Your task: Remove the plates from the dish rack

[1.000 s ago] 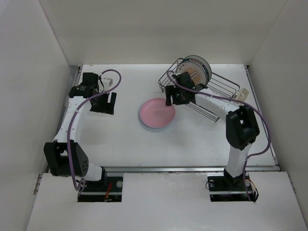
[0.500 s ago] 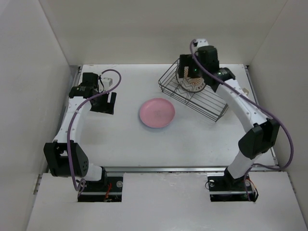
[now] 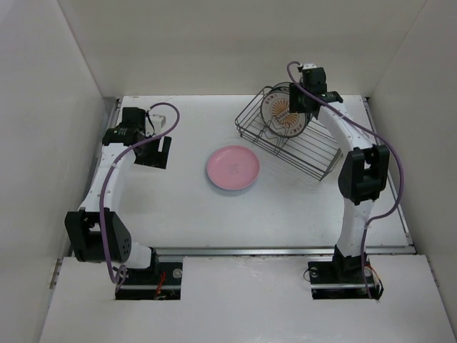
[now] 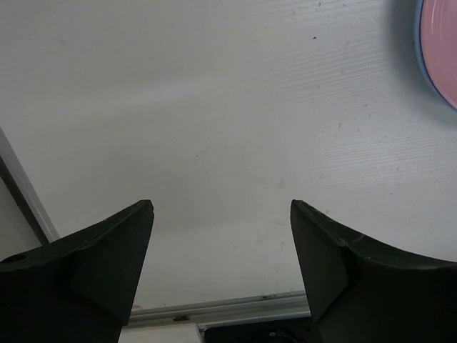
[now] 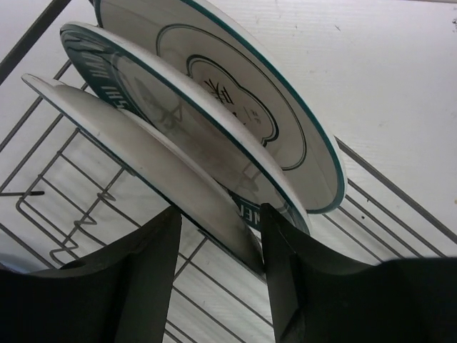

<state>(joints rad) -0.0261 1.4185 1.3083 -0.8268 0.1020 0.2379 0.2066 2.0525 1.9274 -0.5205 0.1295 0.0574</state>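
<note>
Table (image 3: 178, 214): white, faintly scuffed and speckled.
Walls (image 3: 214, 43): plain white panels closing in the left, back and right sides.
Rail (image 3: 250, 250): metal strip running along the table's near edge.

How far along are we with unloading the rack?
Done: the pink plate lies on the table. In hand: the right gripper straddles the front plate in the dish rack. To go: three plates stand racked. The left gripper hangs open, empty.
</note>
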